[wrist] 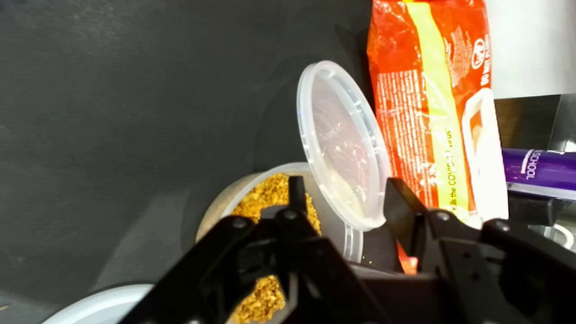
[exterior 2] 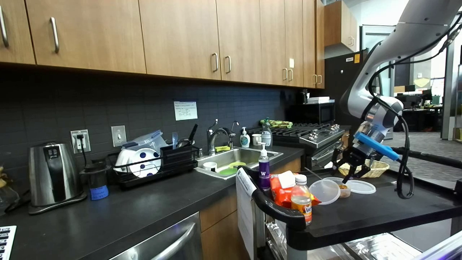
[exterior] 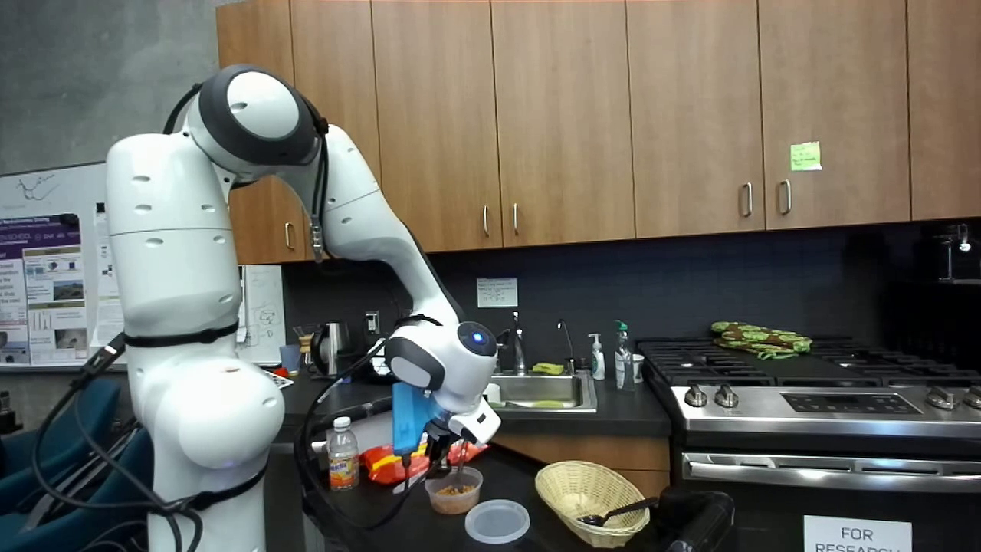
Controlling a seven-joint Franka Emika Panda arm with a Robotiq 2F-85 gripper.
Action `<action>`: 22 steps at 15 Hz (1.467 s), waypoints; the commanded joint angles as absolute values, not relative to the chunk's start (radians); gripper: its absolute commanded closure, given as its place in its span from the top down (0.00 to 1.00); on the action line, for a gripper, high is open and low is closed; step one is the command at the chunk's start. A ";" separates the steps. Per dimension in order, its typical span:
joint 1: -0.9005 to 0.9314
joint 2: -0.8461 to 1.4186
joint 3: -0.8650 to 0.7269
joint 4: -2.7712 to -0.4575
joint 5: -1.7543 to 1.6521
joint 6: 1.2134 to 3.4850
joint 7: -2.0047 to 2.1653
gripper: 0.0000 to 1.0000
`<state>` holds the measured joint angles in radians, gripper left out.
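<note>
Black and jointed, the tool (wrist: 345, 185) stands with its fingers apart above a tub (wrist: 209, 218) of orange crumbs (wrist: 265, 191), nothing clearly gripped. Seen in that gap, a clear lid (wrist: 342, 135) tilts near the red packet (wrist: 432, 103), contact with the fingers unclear. Lining up seems the present step; the next move would call for centring.

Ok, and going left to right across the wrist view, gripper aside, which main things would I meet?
Pale lid at the bottom edge → tub of orange crumbs → tilted clear lid → red packet → purple bottle.
</note>
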<state>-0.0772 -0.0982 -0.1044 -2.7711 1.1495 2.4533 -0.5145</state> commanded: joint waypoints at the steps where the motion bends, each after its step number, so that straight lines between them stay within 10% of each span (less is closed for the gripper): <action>1: -0.061 -0.114 -0.087 -2.781 1.180 2.451 -0.537 0.82; 4: -0.050 -0.114 -0.078 -2.781 1.183 2.448 -0.548 0.99; 22: -0.039 0.006 -0.062 -2.672 1.213 2.447 -0.646 1.00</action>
